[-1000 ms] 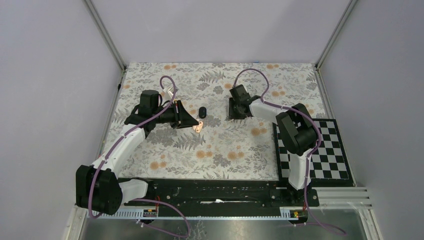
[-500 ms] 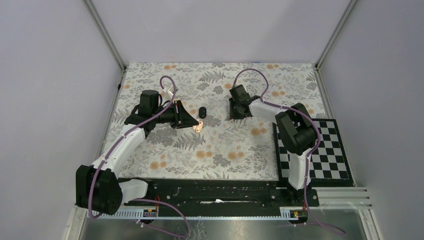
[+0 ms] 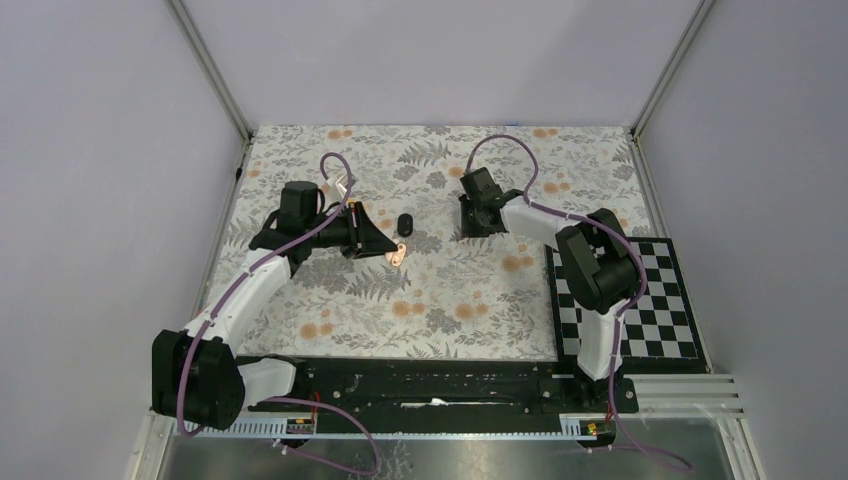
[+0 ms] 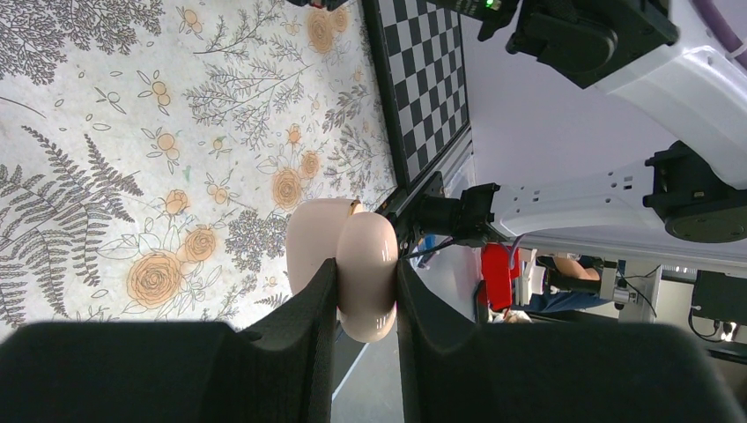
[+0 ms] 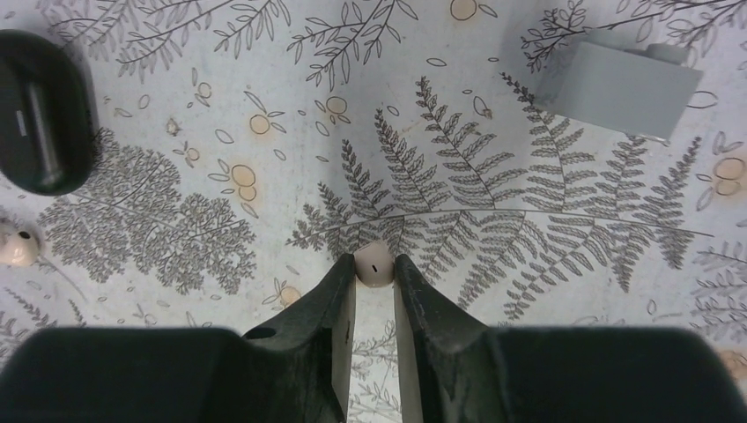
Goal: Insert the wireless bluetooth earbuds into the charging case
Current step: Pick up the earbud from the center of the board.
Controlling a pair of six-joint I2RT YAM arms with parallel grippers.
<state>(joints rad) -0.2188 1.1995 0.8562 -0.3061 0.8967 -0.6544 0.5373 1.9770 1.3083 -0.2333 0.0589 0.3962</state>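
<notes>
Both grippers loaded.
Left gripper (image 4: pixel 366 269) clamps one peach glossy clamshell case (image 4: pixel 352 238); right gripper (image 5: pixel 373 275), narrowly parted, pinches one of two cream bean-shaped earbuds (image 5: pixel 373 263); one black oval object (image 5: pixel 40 110), upper left.

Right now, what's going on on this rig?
Left claw holds a peach glossy rounded clamshell case over the floral cloth. Right claw pinches a small cream bean-shaped earbud on the cloth; a second cream earbud and a black glossy oval pebble lie nearby. Neither earbud is inserted yet.
</notes>
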